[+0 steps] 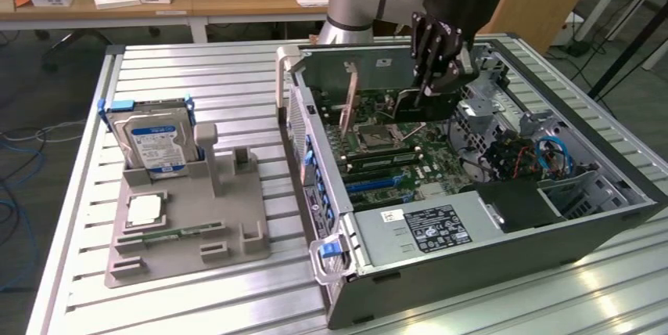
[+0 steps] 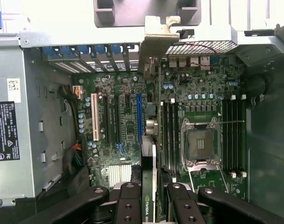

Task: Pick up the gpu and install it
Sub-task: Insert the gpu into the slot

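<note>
Presently your gripper (image 2: 151, 205) has its fingers clenched on the gpu (image 2: 150, 168), held edge-on above the motherboard (image 2: 118, 140) inside the open case. Installation is in hand. Seating, I judge, calls for squaring the card's edge with the blue slot (image 2: 139, 116).

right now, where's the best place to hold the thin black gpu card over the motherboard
Its long upper edge, from straight above, squeezing the two flat faces. The thin black gpu card stands on edge, silver bracket at one end; the pincer gripping there likely leaves the lower edge free.
</note>
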`<state>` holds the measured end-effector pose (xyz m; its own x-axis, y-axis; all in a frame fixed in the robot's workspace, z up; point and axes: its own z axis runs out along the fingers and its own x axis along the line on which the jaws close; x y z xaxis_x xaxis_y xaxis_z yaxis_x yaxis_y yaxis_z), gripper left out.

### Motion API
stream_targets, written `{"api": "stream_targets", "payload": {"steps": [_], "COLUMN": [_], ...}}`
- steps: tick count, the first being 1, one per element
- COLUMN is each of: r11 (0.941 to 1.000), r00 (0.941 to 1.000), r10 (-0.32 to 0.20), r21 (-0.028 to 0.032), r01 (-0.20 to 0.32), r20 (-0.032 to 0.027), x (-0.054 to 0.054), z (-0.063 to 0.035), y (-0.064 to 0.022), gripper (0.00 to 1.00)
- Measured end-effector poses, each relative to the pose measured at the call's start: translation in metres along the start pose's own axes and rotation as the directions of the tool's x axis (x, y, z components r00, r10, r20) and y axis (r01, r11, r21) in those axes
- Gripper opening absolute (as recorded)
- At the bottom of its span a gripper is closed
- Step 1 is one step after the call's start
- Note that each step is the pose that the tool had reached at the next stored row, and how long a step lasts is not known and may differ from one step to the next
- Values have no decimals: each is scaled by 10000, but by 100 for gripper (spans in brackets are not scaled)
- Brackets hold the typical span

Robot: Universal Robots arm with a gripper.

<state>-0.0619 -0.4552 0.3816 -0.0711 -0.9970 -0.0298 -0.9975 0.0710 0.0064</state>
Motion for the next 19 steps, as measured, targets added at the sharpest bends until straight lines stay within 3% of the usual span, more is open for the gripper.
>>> {"api": "stream_targets", "payload": {"steps": [7, 19], "r11": [10000, 10000], "r00": [10000, 10000], "r10": [-1, -1], "r21": [0, 0], "r01": [1, 1], "r20": [-1, 0], "x": [2, 3], "z": [70, 97], "y": [-1, -1], "gripper": [26, 26]}}
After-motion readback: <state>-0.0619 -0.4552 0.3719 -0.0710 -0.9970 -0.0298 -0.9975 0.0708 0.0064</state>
